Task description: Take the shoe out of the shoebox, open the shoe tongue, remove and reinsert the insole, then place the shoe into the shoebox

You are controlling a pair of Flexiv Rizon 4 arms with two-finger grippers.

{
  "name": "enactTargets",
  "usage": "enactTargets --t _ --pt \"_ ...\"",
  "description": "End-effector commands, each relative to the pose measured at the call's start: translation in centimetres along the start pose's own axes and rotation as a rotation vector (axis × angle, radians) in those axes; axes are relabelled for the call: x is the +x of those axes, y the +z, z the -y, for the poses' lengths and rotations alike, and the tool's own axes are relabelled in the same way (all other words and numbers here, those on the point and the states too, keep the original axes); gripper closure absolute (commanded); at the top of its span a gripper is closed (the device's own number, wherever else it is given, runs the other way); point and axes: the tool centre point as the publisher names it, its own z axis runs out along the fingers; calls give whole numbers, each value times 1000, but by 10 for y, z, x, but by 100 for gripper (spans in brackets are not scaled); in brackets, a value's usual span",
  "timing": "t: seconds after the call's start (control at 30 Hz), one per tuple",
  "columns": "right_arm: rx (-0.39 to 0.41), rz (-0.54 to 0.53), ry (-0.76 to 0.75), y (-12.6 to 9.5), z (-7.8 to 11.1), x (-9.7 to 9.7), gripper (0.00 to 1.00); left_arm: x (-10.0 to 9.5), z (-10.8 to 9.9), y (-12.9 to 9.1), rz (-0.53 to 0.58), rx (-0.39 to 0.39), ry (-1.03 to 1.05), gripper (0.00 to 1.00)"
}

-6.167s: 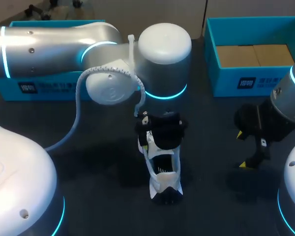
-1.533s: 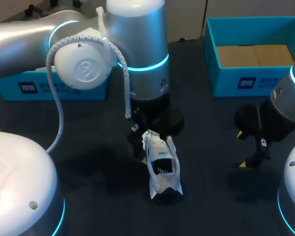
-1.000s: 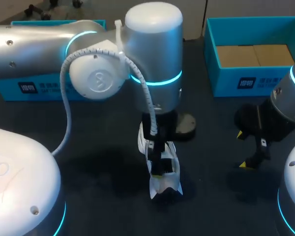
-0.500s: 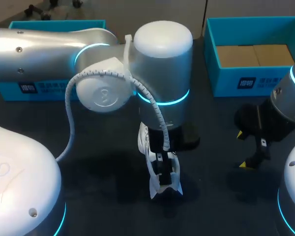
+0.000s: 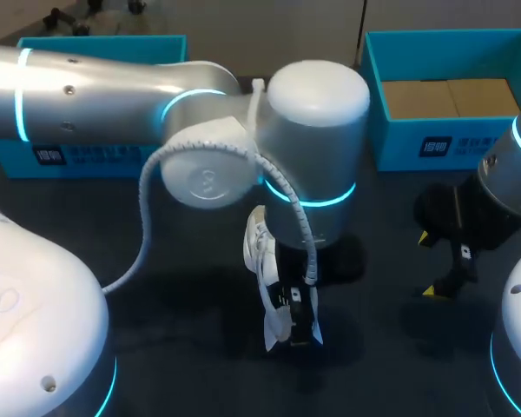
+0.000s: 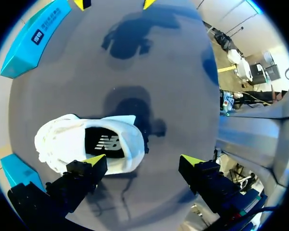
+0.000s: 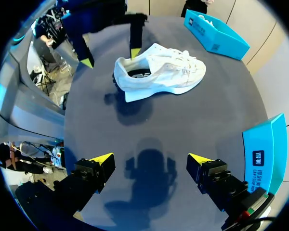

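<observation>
White shoe (image 6: 53, 142) on its sole on the table (image 5: 182, 347), toward the near edge. With left gripper (image 6: 143, 160) spread at the heel, dip one finger inside, pinch the insole (image 6: 106, 143) edge, lift gently.

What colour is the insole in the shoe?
The insole is black with a white mark, inside the white shoe; the left wrist view shows it best.

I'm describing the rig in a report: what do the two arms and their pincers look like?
The left arm and right arm are rounded silver-grey segments with glowing cyan rings. A white ribbed cable runs along the left one. The left pincer and right pincer are black, each with two yellow-tipped fingers.
</observation>
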Motion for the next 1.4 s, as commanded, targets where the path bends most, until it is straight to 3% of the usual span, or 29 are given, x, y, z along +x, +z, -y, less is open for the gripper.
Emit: enactTargets --t 0.03,0.73,0.83,0.93,1.3,1.4 --pt "1 2 0 2 0 1 0 -4 9 13 -3 -21 -10 0" --pt "1 2 0 2 0 1 0 2 -1 41 -12 -5 -33 0" --pt "1 2 0 2 0 1 0 0 -1 53 13 10 -44 0" --pt "1 2 0 2 0 1 0 0 -1 55 18 14 -45 11" --pt "1 2 0 2 0 1 0 2 4 65 66 35 -52 22" --pt "1 2 0 2 0 1 0 1 6 66 72 37 -57 35"
